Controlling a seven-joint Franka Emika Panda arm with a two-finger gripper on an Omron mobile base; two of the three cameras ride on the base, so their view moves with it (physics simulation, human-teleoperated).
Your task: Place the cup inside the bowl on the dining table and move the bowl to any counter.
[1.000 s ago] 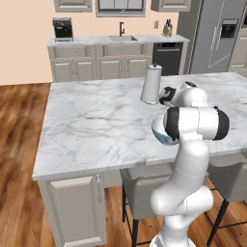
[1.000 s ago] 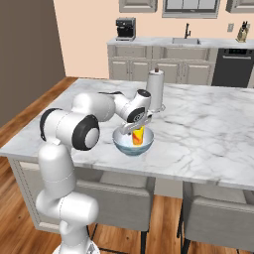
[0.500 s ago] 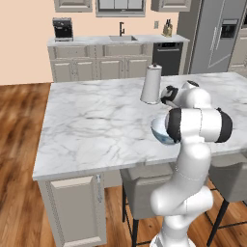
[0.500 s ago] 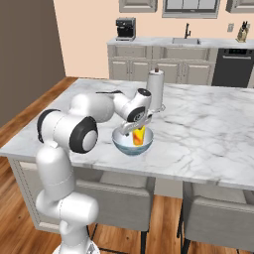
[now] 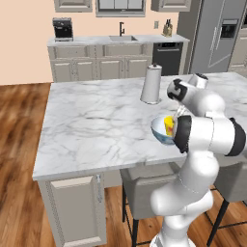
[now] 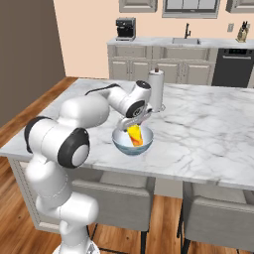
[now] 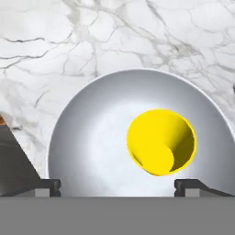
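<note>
one cup (image 7: 160, 142) sits inside the bowl (image 7: 92, 151), operator, and you can see it best in the hand view: the yellow tumbler lies toward 3 o'clock of the bowl's white floor, its open mouth facing the camera, tipped a little so its base shows toward 6 o'clock. in the right base view the cup (image 6: 135, 135) leans in the bowl (image 6: 121, 144), its red-orange mark on the side facing you.

your gripper (image 7: 117, 186) hangs directly above the bowl with its jaws spread wide. one dark fingertip (image 7: 46, 187) stands at 8 o'clock of the cup and the other at 5 o'clock, and neither touches the cup or the bowl. nothing is held between them. in the right base view the gripper (image 6: 134, 123) is just over the cup, pointing down.

the bowl (image 5: 160, 130) rests on the dining table (image 5: 96, 120), near the table's edge on the robot's side, above the grey stools (image 6: 119, 196). the white paper-towel roll (image 5: 151, 84) stands upright on the same marble top, at about 12 o'clock from the bowl and clearly apart from it.

the counter (image 5: 111, 41) runs along the far wall at 12 o'clock, with a sink tap (image 5: 122, 28) near its middle and a black coffee machine (image 5: 62, 29) toward its 9 o'clock end.
</note>
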